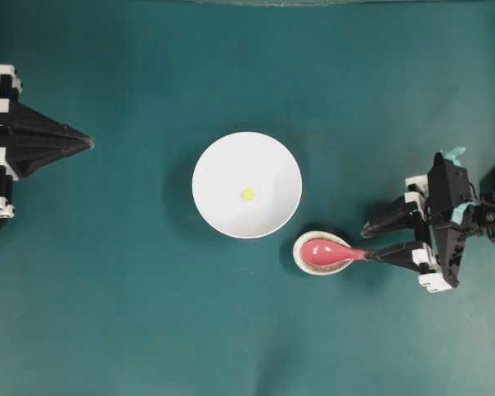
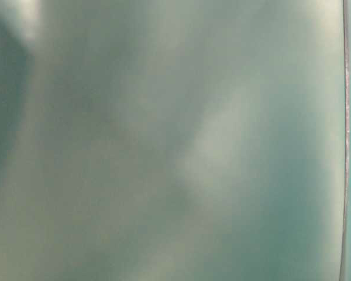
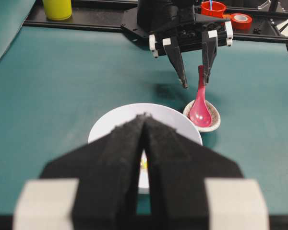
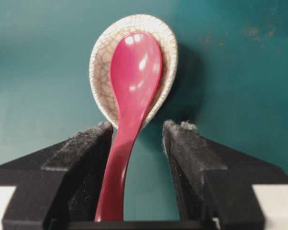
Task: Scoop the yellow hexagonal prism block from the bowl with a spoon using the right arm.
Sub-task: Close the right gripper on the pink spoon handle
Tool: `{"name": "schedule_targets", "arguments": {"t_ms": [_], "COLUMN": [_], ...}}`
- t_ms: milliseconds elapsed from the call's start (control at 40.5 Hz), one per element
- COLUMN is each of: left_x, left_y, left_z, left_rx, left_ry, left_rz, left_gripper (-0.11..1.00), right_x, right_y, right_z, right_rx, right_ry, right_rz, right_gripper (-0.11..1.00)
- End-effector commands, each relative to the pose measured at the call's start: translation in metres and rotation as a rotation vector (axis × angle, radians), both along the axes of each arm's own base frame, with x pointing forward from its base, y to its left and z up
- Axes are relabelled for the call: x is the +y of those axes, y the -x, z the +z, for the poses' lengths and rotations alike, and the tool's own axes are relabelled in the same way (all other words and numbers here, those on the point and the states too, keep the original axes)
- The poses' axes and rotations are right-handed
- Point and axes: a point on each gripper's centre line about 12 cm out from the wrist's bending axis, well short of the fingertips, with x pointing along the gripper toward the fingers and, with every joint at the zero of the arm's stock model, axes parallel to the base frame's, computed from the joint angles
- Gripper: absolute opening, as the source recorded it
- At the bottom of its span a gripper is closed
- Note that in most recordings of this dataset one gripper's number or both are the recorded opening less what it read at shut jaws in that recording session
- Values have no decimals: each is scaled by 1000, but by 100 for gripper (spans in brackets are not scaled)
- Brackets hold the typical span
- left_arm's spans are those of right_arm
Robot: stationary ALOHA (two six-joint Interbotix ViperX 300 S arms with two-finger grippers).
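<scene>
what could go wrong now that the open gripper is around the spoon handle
The handle of the spoon sits closer to one finger of the right gripper, so closing may push it sideways. The spoon lies loosely in the small speckled rest, which could shift or tip with it.

The spoon point(image 4: 133, 91) looks glossy pink-red ceramic, its rest point(image 4: 102, 62) crackle-glazed, the bowl point(image 1: 231, 169) smooth plain white, the table point(image 1: 107, 313) matt teal, and the right claw point(image 4: 138, 143) pads rough black foam.
</scene>
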Motion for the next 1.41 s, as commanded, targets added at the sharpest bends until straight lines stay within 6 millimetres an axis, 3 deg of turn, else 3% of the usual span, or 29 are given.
{"name": "schedule_targets", "arguments": {"t_ms": [0,1382], "left_x": [1,0], "left_y": [-3,-3], "left_z": [7,7], "left_rx": [-15,-14], "left_ry": [-1,-1], "left_rz": [3,1], "left_gripper": [-1,-1], "right_x": [2,17], "right_y": [-4,-9], "right_z": [4,-10], "right_rx": [-24,16], "right_ry": [-5,17], "right_rz": [3,31], "right_gripper": [53,52]}}
